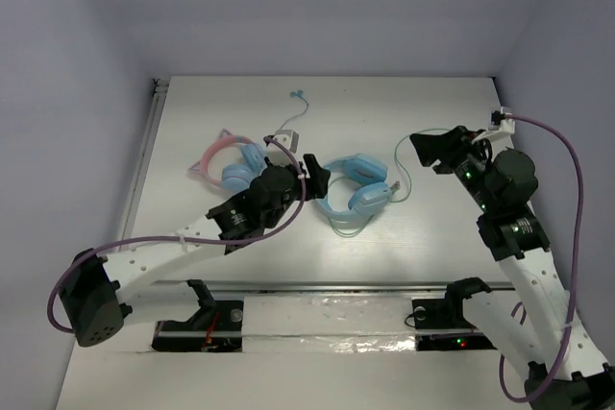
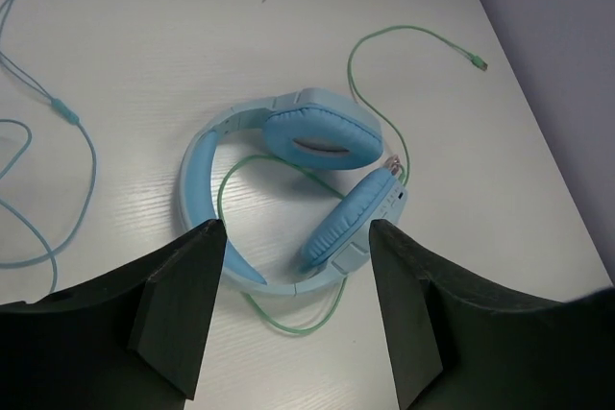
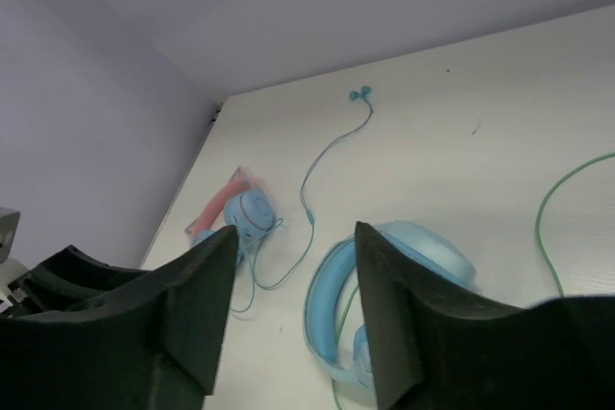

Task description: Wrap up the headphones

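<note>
The light-blue headphones [image 1: 356,184] lie flat in the middle of the table, cups folded inward. Their thin pale-green cable [image 1: 400,156] loops loose around them and off to the right. In the left wrist view the headphones [image 2: 317,136] lie just ahead of my fingers, with the cable [image 2: 384,40] trailing away. My left gripper [image 1: 312,172] is open and empty, just left of the headband [image 2: 197,180]. My right gripper [image 1: 432,149] is open and empty, raised to the right of the headphones [image 3: 327,304].
Pink-banded cat-ear headphones [image 1: 231,160] lie to the left, partly under my left arm; they also show in the right wrist view [image 3: 245,210]. A thin teal cable [image 3: 317,165] with earbuds [image 1: 298,95] runs toward the back wall. The side walls stand close.
</note>
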Robot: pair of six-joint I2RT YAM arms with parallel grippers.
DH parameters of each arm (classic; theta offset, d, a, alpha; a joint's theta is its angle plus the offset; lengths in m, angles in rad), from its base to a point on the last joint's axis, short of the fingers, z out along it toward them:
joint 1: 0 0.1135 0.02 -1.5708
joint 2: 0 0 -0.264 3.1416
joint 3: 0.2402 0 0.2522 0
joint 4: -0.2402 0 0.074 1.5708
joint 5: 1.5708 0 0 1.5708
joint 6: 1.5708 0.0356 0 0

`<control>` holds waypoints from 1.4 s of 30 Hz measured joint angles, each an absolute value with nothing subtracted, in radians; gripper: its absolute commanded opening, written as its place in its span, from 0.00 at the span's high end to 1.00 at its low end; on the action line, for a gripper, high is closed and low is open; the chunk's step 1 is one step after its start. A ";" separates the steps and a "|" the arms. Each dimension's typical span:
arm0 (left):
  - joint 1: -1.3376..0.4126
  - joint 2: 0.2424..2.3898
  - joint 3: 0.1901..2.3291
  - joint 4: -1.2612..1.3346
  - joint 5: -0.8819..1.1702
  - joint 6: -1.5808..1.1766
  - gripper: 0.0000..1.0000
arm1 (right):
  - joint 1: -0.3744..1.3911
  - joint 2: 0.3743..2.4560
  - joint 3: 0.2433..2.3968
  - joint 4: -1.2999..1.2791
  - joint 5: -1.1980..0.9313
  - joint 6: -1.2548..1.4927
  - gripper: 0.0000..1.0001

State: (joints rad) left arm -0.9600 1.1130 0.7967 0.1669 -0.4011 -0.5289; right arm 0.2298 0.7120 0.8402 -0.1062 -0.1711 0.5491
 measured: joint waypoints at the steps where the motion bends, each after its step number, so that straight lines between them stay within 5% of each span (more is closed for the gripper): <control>1: -0.960 1.121 0.797 0.168 -0.401 -0.532 0.42 | 0.230 0.713 0.840 -0.107 -0.170 0.550 0.48; 3: -0.960 1.145 0.797 0.167 -0.401 -0.538 0.43 | 0.230 0.712 0.840 -0.108 -0.168 0.551 0.84; 5: -0.960 1.175 0.797 0.167 -0.399 -0.559 0.49 | 0.230 0.712 0.839 -0.106 -0.166 0.553 0.98; 9: -0.960 1.247 0.799 0.150 -0.389 -0.601 0.84 | 0.230 0.730 0.832 -0.106 -0.163 0.557 0.99; 10: -0.960 1.264 0.802 0.144 -0.389 -0.606 0.99 | 0.230 0.737 0.827 -0.104 -0.163 0.557 0.99; 11: -0.960 1.282 0.804 0.135 -0.390 -0.617 1.00 | 0.230 0.743 0.820 -0.104 -0.162 0.557 0.99; 15: -0.936 1.324 0.805 0.100 -0.384 -0.647 1.00 | 0.230 0.759 0.801 -0.109 -0.157 0.558 0.99; 18: -0.905 1.339 0.805 0.096 -0.382 -0.661 0.74 | 0.230 0.759 0.797 -0.108 -0.158 0.559 0.81; 19: -0.898 1.346 0.806 0.094 -0.385 -0.667 0.58 | 0.230 0.756 0.792 -0.103 -0.158 0.561 0.76; 22: -0.891 1.396 0.825 0.081 -0.390 -0.672 0.42 | 0.230 0.756 0.776 -0.098 -0.161 0.562 0.64; 42: -0.862 1.826 1.050 0.035 -0.431 -0.630 0.50 | 0.237 0.787 0.707 -0.035 -0.219 0.569 0.63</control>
State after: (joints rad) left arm -0.8619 1.8263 1.0504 0.0345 -0.4313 -0.6304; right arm 0.2367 0.7872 0.7067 -0.0349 -0.2188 0.5694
